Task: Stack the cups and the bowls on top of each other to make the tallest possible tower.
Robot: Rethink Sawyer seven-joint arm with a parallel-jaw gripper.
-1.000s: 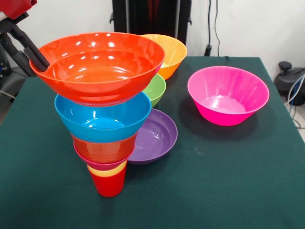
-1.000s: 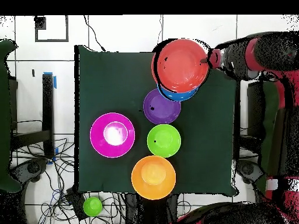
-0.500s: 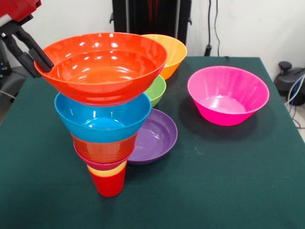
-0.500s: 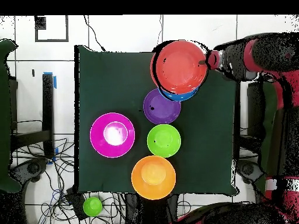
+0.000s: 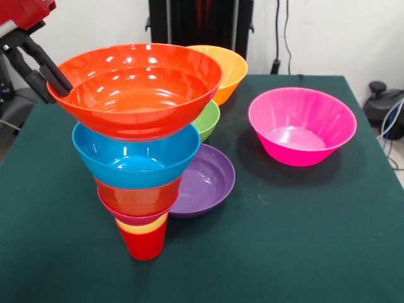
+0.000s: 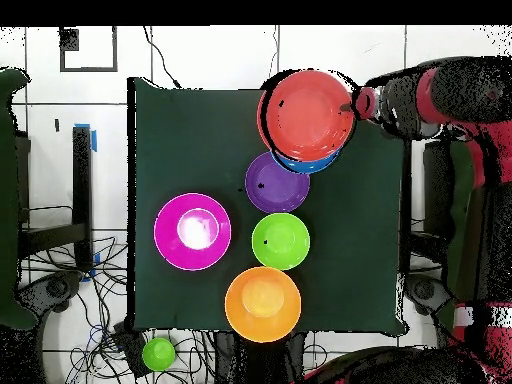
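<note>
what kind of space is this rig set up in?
Likely a robotics lab or test cell. A green-covered table stands on a white tiled floor with loose cables round its edges. A red arm's pincer grips the rim of an orange-red bowl held above a toy tower.

White wall (image 5: pixel 334 31), tiled floor (image 6: pixel 200 55), cables (image 6: pixel 60 290).

The tower (image 5: pixel 142 145) shows, from bottom to top, a red cup (image 5: pixel 144 243), a yellow cup (image 5: pixel 142 226), a crimson-pink bowl (image 5: pixel 129 216), an orange bowl (image 5: pixel 139 197) and a blue bowl (image 5: pixel 136 161), with an orange-red bowl (image 5: pixel 136 88) held above. Beside it are a purple bowl (image 5: pixel 205 180), a green bowl (image 5: pixel 207 118), a light orange bowl (image 5: pixel 224 71) and a magenta-pink bowl (image 5: pixel 302 126). The counter (image 5: pixel 284 240) is dark green. The claw (image 5: pixel 41 69) is black under a red arm (image 5: pixel 25 9).
</note>
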